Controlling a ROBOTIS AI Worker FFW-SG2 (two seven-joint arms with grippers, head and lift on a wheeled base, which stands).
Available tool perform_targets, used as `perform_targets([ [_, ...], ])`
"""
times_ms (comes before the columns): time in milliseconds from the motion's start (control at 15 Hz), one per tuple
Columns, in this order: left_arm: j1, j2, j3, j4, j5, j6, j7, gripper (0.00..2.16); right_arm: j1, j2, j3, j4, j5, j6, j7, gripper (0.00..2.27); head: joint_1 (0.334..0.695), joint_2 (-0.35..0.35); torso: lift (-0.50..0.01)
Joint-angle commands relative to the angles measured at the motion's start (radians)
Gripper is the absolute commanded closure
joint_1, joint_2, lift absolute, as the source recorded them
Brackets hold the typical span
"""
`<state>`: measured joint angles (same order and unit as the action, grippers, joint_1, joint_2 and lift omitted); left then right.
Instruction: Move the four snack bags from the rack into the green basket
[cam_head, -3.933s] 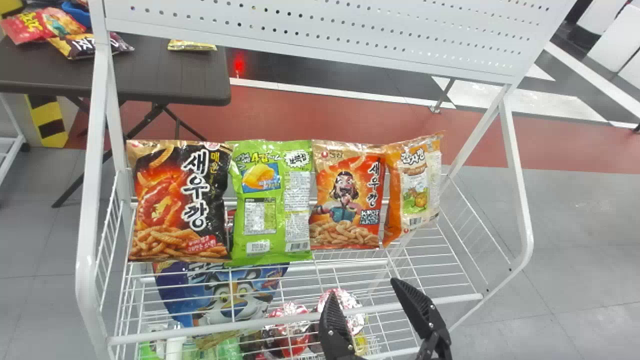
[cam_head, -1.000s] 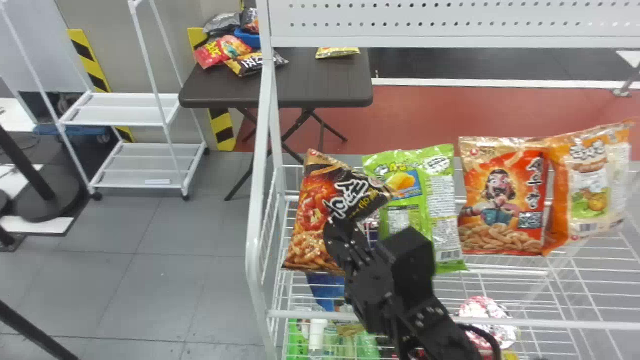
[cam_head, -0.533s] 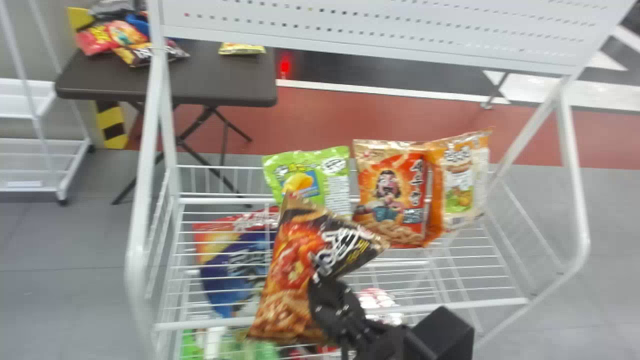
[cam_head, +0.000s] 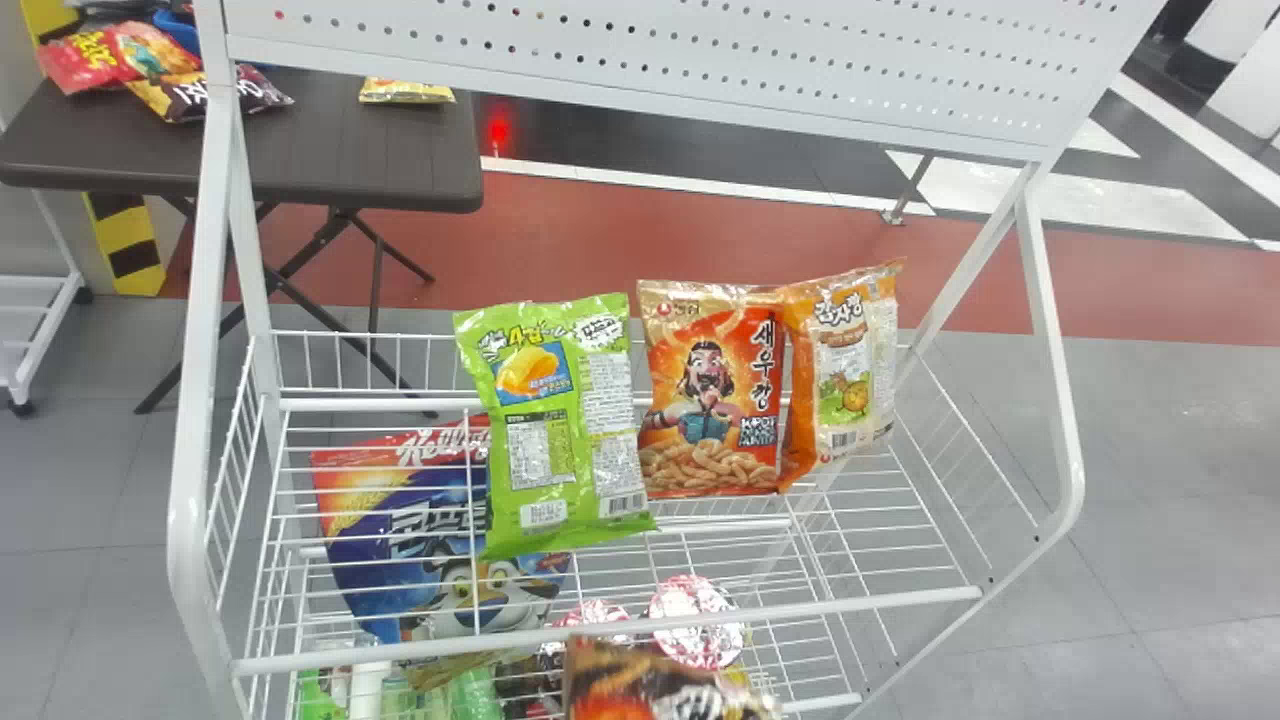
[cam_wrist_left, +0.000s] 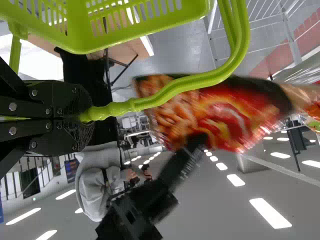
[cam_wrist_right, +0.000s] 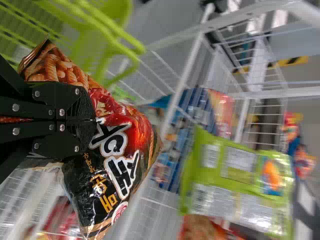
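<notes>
Head view: green bag (cam_head: 568, 430), long axis near-upright, top leftward.

Ceiling lights (cam_wrist_left: 270, 213) shine beyond the left pincer (cam_wrist_left: 90, 117). Past the right pincer (cam_wrist_right: 94, 120), a white wire rack holds a green snack bag.

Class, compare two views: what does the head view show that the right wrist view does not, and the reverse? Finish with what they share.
Head view: the white perforated panel and the red floor strip.

Right wrist view: the green basket and the right gripper, its fingers closed on a bag.

Both: that black snack bag, the green snack bag, the blue cereal bag and the white wire rack.
</notes>
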<state>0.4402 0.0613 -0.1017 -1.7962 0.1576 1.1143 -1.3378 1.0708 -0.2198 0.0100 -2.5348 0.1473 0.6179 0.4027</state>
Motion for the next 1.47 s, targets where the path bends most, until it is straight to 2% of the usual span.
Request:
perform_targets([
  [0, 0.000, 0.000, 0.000, 0.000, 0.000, -0.001, -0.001, 1.87, 0.005, -0.021, 0.001, 0.073, -0.023, 0.038, 0.008, 2.16, 0.695, -0.350, 0.000],
  [133, 0.000, -0.002, -0.003, 0.000, -0.001, -0.001, 0.002, 1.87, -0.008, -0.024, 0.010, 0.126, -0.069, 0.013, 0.028, 2.16, 0.695, -0.350, 0.000],
  [467, -0.002, 0.000, -0.029, -0.005, -0.006, -0.001, 0.009, 1.87, -0.095, -0.026, 0.125, 0.225, -0.075, 0.004, 0.038, 2.14, 0.695, -0.350, 0.000],
  [533, 0.005, 0.002, -0.024, -0.009, -0.006, -0.001, 0.006, 1.87, -0.118, -0.024, 0.136, 0.234, -0.075, 0.069, 0.038, 1.80, 0.695, -0.350, 0.000],
  [600, 0.009, 0.002, -0.018, -0.011, -0.004, -0.001, 0.003, 1.87, -0.130, -0.026, 0.139, 0.235, -0.069, 0.112, 0.039, 0.74, 0.695, -0.350, 0.000],
  [667, 0.009, 0.002, -0.016, -0.012, -0.004, -0.001, 0.003, 1.87, -0.130, -0.027, 0.139, 0.235, -0.057, 0.115, 0.039, 0.00, 0.695, -0.350, 0.000],
  [1000, 0.006, 0.000, -0.032, -0.012, -0.009, 0.002, 0.008, 1.87, -0.109, -0.026, 0.071, 0.169, -0.066, 0.087, 0.038, 0.05, 0.695, -0.350, 0.000],
  [1200, 0.012, 0.002, -0.033, -0.018, -0.009, 0.002, 0.008, 1.87, -0.137, 0.013, 0.025, 0.179, -0.071, -0.131, -0.024, 0.05, 0.695, -0.350, 0.000],
  [1333, 0.014, 0.000, -0.038, -0.020, -0.010, 0.002, 0.009, 1.87, -0.210, 0.036, 0.022, 0.229, -0.089, -0.284, -0.071, 0.04, 0.695, -0.350, 0.000],
  [1400, 0.014, 0.000, -0.047, -0.020, -0.012, 0.002, 0.009, 1.87, -0.267, 0.059, 0.022, 0.257, -0.114, -0.324, -0.074, 0.04, 0.695, -0.350, 0.000],
])
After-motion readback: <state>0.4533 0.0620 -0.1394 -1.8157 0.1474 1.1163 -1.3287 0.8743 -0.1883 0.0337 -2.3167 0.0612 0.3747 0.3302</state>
